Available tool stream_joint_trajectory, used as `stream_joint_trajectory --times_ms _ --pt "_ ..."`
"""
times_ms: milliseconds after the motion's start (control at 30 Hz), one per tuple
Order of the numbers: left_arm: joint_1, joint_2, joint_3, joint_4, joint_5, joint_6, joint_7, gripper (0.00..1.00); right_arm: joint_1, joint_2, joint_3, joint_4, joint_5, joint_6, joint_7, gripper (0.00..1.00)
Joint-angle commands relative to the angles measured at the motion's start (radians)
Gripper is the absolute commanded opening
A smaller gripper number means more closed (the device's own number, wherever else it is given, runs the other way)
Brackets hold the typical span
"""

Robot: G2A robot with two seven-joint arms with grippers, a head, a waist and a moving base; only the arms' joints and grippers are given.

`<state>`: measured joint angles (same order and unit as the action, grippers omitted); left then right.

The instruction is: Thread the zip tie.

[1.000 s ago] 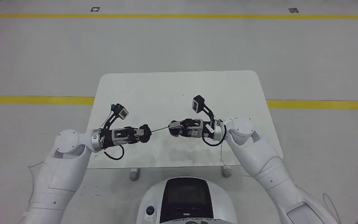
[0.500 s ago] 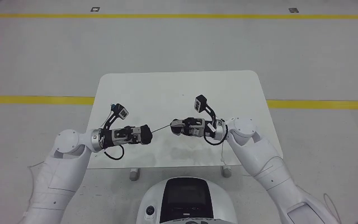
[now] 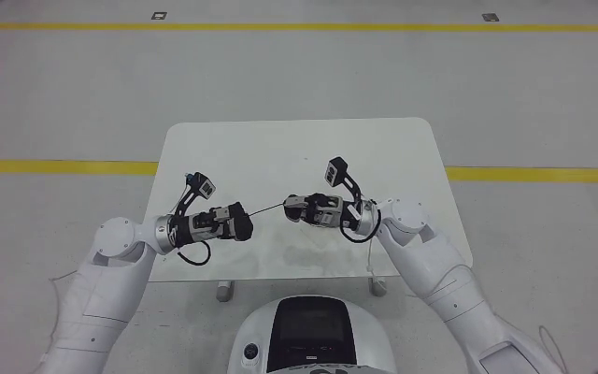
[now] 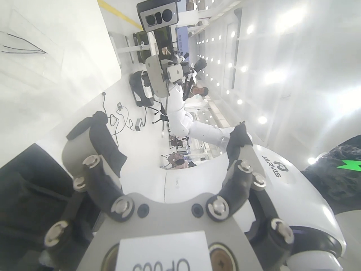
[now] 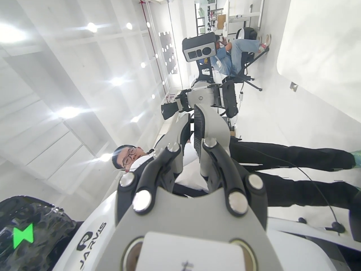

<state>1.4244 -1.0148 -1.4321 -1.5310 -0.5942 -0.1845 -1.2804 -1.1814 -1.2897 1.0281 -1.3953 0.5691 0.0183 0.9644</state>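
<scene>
Top view: a white table (image 3: 280, 150) with rounded corners fills the middle of the frame, standing on a pale grey floor (image 3: 299, 75). One yellow line (image 3: 75, 166) crosses the floor at mid-height, passing behind the table, and another runs along the upper edge. Two small square markers (image 3: 159, 15) sit on the floor at the top. Over the lower half of the table the two arms point at each other. The left gripper (image 3: 245, 222) is left of centre and the right gripper (image 3: 289, 208) is just right of centre. The zip tie (image 3: 268, 211), a thin dark strand, spans the gap between them above the surface.

In the left wrist view the fingers (image 4: 93, 131) stand wide apart with nothing between them, and a few thin dark lines (image 4: 25, 47) lie on the tabletop. In the right wrist view the fingers (image 5: 207, 125) are drawn close together; the strand leaves their tip in the top view. Rows of ceiling lights (image 5: 91, 26) shine overhead in a white hall.
</scene>
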Motion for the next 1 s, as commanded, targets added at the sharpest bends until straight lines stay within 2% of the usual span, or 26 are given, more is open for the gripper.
stream_joint_trajectory --times_ms 0,100,333,367,533,733,833,967 --pt "-0.004 -0.002 0.011 0.008 -0.029 -0.009 0.002 1.0 -0.002 -0.002 -0.005 -0.003 0.015 -0.003 -0.012 0.0" --pt "-0.012 -0.007 0.033 0.019 -0.083 -0.02 0.003 1.0 -0.004 -0.008 -0.017 -0.005 0.044 -0.006 -0.033 0.0" --pt "-0.02 -0.006 0.034 0.024 -0.069 -0.028 0.008 1.0 -0.001 -0.009 -0.024 -0.005 0.041 -0.003 -0.036 0.0" --pt "-0.019 -0.006 0.038 0.02 -0.063 -0.026 0.025 1.0 -0.005 -0.009 -0.025 -0.009 0.04 -0.004 -0.044 0.0" --pt "-0.018 -0.008 0.048 0.017 -0.112 -0.024 0.046 1.0 -0.018 -0.01 -0.049 -0.045 0.029 0.015 -0.046 0.0" --pt "-0.024 -0.007 0.05 0.019 -0.096 -0.029 0.037 1.0 -0.017 -0.011 -0.052 -0.046 0.031 0.014 -0.042 0.0" --pt "-0.021 -0.008 0.058 0.006 -0.086 -0.024 0.068 1.0 -0.026 -0.011 -0.054 -0.061 0.023 0.012 -0.067 0.0" --pt "-0.016 -0.005 0.061 -0.003 -0.082 -0.023 0.07 1.0 -0.034 -0.007 -0.049 -0.076 0.002 0.017 -0.09 0.0"
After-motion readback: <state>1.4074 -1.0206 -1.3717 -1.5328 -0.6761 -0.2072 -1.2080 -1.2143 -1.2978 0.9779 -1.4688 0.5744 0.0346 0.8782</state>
